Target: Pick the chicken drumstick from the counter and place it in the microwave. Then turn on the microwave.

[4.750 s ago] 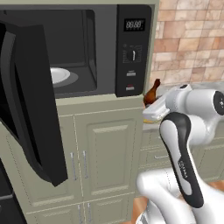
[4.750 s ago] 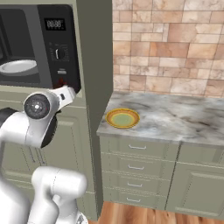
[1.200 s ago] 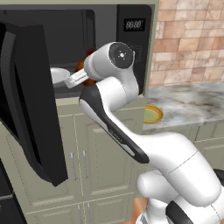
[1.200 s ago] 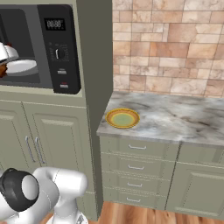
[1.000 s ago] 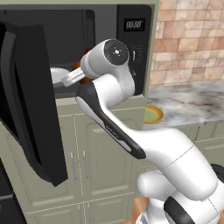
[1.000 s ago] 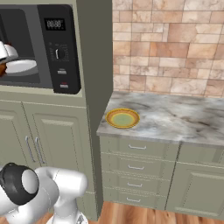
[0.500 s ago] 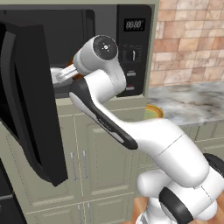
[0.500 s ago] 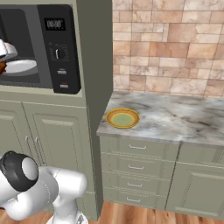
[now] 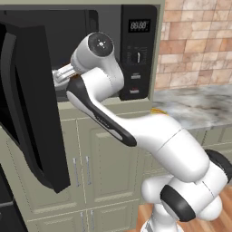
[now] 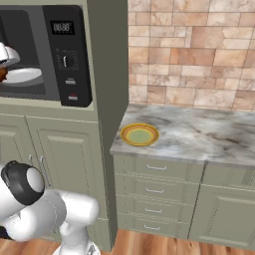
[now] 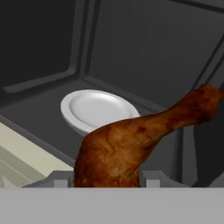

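While the gripper (image 11: 107,180) stays clamped on the chicken drumstick (image 11: 131,142), it hangs at the open microwave (image 10: 47,55) mouth before the white turntable plate (image 11: 94,109).

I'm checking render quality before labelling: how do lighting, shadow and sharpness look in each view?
Left base view: even flat light, the open microwave cavity dark, edges slightly soft. Right base view: bright, no glare on the counter or plate. Hand view: the drumstick in the tool is sharp and lit, the cavity dim, the turntable softly shaded.
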You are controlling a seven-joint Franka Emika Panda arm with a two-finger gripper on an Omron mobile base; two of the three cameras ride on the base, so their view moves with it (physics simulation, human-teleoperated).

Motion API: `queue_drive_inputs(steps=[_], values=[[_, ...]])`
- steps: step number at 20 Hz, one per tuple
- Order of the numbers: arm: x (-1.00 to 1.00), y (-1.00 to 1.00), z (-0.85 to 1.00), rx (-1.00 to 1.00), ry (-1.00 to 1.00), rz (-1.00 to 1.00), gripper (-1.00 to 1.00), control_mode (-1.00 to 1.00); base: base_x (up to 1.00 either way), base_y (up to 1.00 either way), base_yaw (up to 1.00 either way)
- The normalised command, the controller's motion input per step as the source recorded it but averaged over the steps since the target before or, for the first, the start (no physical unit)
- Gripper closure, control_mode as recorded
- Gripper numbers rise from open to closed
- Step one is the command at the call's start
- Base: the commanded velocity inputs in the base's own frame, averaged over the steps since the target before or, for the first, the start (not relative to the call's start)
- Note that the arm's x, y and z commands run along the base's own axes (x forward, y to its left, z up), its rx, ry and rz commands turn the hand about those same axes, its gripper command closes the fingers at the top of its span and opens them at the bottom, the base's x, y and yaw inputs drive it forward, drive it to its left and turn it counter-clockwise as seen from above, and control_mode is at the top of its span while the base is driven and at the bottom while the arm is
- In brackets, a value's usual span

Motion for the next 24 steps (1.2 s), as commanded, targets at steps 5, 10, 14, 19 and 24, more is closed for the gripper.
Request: queue_drive_inputs(steps=[5, 10, 14, 19, 24], values=[[0.11, 0.12, 0.02, 0.0, 0.02, -0.03, 1.0, -1.0, 0.0, 0.0, 0.0], [0.11, 0.11, 0.0, 0.0, 0.03, -0.02, 1.0, -1.0, 0.0, 0.0, 0.0], [0.1, 0.09, 0.0, 0.0, 0.06, -0.02, 1.0, -1.0, 0.0, 0.0, 0.0], [0.1, 0.09, 0.0, 0.0, 0.05, -0.03, 1.0, -1.0, 0.0, 0.0, 0.0], [0.13, 0.08, -0.03, 0.0, 0.05, -0.03, 1.0, -1.0, 0.0, 0.0, 0.0]])
